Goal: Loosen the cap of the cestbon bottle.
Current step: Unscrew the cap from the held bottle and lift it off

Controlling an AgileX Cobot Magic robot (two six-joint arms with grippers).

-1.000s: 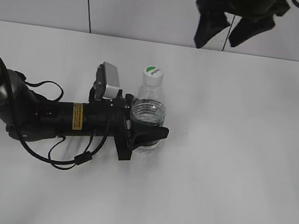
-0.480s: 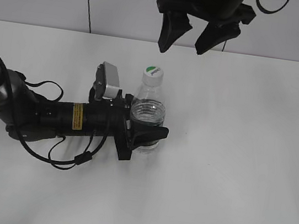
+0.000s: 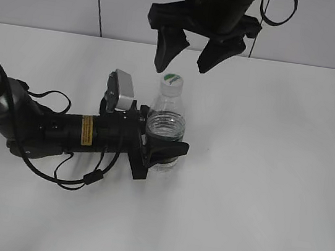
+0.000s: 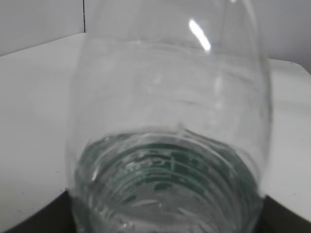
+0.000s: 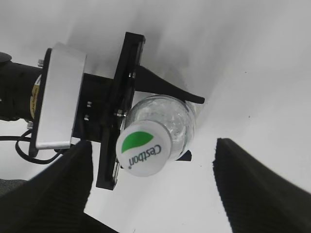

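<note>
Standing upright on the counter (image 3: 272,178), the cestbon bottle (image 3: 165,131) is clamped at its lower body by the left hand (image 3: 165,153). The right hand (image 3: 186,56) is held spread wide above the cap (image 3: 171,82), untouched. Lowering, centring and closing are judged next, before twisting.

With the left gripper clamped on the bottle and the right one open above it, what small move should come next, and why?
Probably lower the right gripper straight down until its open fingers flank the cap, then close. The left gripper already clamps the cestbon bottle upright on the table, and the right wrist view shows the cap between the spread fingers, not yet touched.
</note>
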